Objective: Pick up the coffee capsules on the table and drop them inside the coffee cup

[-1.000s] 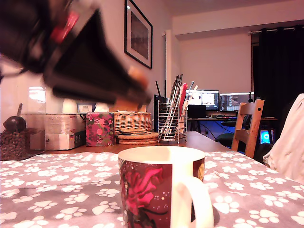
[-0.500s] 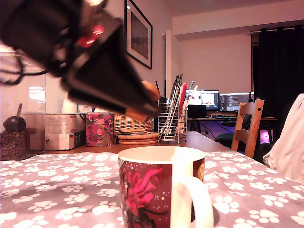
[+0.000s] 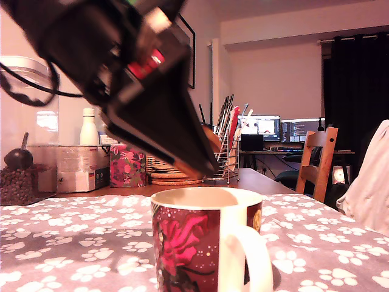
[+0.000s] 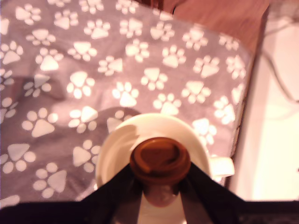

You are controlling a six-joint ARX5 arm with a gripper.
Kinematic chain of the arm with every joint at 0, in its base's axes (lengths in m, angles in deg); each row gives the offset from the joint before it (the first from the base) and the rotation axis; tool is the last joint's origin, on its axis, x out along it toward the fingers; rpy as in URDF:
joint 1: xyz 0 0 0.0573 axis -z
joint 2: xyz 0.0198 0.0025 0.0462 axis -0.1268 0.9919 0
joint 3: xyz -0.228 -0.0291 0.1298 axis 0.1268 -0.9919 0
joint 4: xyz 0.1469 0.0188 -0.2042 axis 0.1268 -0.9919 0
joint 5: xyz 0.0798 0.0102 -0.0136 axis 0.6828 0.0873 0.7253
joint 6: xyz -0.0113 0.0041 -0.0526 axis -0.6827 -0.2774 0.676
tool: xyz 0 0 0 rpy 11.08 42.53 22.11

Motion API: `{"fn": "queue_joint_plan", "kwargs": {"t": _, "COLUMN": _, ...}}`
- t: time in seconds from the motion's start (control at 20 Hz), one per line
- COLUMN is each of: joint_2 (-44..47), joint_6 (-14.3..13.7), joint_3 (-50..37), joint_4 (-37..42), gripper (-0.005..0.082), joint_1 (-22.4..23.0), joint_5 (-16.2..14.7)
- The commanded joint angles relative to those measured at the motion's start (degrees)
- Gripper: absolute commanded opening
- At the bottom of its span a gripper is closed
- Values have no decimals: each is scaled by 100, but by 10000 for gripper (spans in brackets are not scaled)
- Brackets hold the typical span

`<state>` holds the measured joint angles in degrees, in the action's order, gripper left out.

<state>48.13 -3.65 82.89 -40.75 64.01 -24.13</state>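
My gripper (image 3: 197, 157) hangs just above the rim of the coffee cup (image 3: 194, 243), a dark red mug with a pink rose and white handle, near the front of the exterior view. In the wrist view the gripper (image 4: 160, 184) is shut on a brown coffee capsule (image 4: 160, 161), held by its body with the flat rim facing out, directly over the cup's white opening (image 4: 117, 149). In the exterior view only a copper edge of the capsule (image 3: 211, 141) shows between the dark fingers. The table (image 3: 73, 243) wears a grey cloth with white paw prints.
Behind the cloth stand a wire mesh pen holder (image 3: 222, 152), stacked cork coasters (image 3: 173, 177), a floral box (image 3: 127, 165), a carton (image 3: 76, 167) and a jar of beans with a dark scoop (image 3: 18, 173). A wooden chair (image 3: 319, 161) is at the exterior view's right. The table edge (image 4: 243, 107) lies close beside the cup.
The arm has moved slightly down and toward the exterior view's right, bringing the capsule from a little higher to just over the cup's opening. The cup has not moved.
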Motion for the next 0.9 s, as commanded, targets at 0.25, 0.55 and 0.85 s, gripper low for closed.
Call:
{"fn": "queue_joint_plan", "kwargs": {"t": 0.25, "joint_2": 195, "joint_6": 7, "joint_3": -15, "joint_4": -66, "gripper": 80, "joint_1": 94, "joint_5": 20}}
{"fn": "queue_joint_plan", "kwargs": {"t": 0.55, "joint_2": 195, "joint_6": 9, "joint_3": -15, "joint_4": -142, "gripper": 80, "joint_1": 94, "joint_5": 20}}
{"fn": "queue_joint_plan", "kwargs": {"t": 0.85, "joint_2": 195, "joint_6": 7, "joint_3": -15, "joint_4": -243, "gripper": 80, "joint_1": 92, "joint_5": 24}}
